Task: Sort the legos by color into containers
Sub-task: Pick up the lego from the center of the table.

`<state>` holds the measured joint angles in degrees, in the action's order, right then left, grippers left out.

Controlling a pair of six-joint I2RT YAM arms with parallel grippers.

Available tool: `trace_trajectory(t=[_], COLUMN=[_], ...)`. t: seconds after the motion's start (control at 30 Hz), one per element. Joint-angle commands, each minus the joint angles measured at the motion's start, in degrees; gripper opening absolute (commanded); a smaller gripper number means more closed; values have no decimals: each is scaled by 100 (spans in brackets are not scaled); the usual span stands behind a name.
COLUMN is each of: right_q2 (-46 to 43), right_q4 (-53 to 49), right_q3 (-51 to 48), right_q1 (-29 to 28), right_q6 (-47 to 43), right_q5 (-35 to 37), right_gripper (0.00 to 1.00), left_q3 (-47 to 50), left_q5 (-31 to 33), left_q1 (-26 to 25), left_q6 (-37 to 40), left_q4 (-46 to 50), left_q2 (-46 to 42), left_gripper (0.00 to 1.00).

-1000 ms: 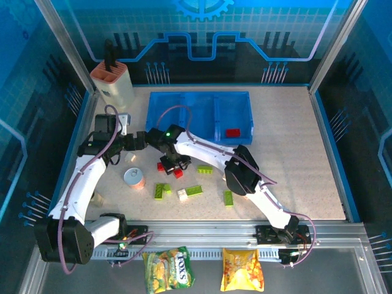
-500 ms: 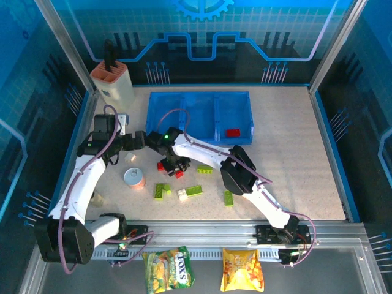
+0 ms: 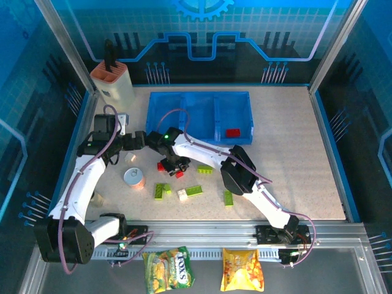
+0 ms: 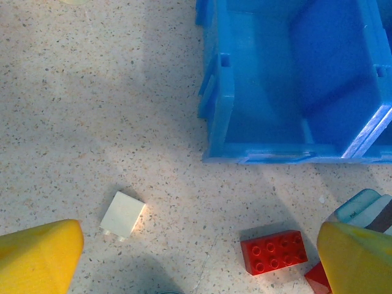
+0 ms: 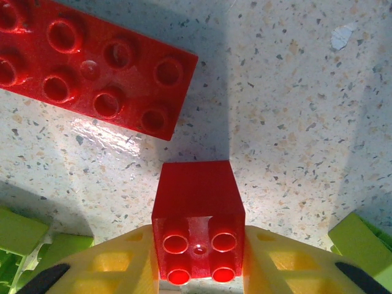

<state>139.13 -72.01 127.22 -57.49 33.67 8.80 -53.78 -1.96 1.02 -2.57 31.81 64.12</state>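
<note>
The small red brick (image 5: 198, 223) sits on the table between the yellow fingers of the right gripper (image 5: 198, 260), whose jaws are clenched on its two smooth sides. The pads catch only the studded end, and the rest of the brick juts past the fingertips. Judging from that, the brick could pivot or slide out on the lift, since glossy plastic gives little to bite on. It is bright red, square-edged and shiny, with four studs in a square between the fingers and a plain face beyond them. A long red brick (image 5: 92, 67) lies just beside its far corner, and lime green bricks (image 5: 361, 242) crowd both fingers, so a skewed lift may drag a neighbour along. The blue tray (image 3: 199, 93) stands further back on the table, one red brick (image 3: 233, 133) in its right compartment; a loose hold could spill short of it. The left gripper (image 4: 196, 257) hangs nearby, jaws spread wide with nothing between them.
</note>
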Motion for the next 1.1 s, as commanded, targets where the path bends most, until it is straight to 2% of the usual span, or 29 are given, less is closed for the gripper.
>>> trace_trajectory(t=[0.0, 0.23, 0.5, 0.83, 1.07], right_q2=[-4, -205, -798, -1936, -2900], right_q4=[-18, -166, -178, 300, 660], right_q3=[158, 209, -235, -1821, -3277], right_q1=[-130, -49, 227, 907, 1606], right_q6=[43, -27, -123, -183, -240], right_q5=[-54, 29, 148, 220, 326], right_gripper=[36, 36, 37, 37, 37], left_q3=[25, 25, 25, 30, 21], left_q5=[-305, -301, -305, -310, -289], left_q1=[-39, -36, -40, -40, -40], left_q6=[37, 40, 42, 39, 44], left_q4=[-33, -35, -28, -26, -26], left_q2=[-51, -42, -32, -34, -28], left_gripper=[99, 99, 99, 99, 99])
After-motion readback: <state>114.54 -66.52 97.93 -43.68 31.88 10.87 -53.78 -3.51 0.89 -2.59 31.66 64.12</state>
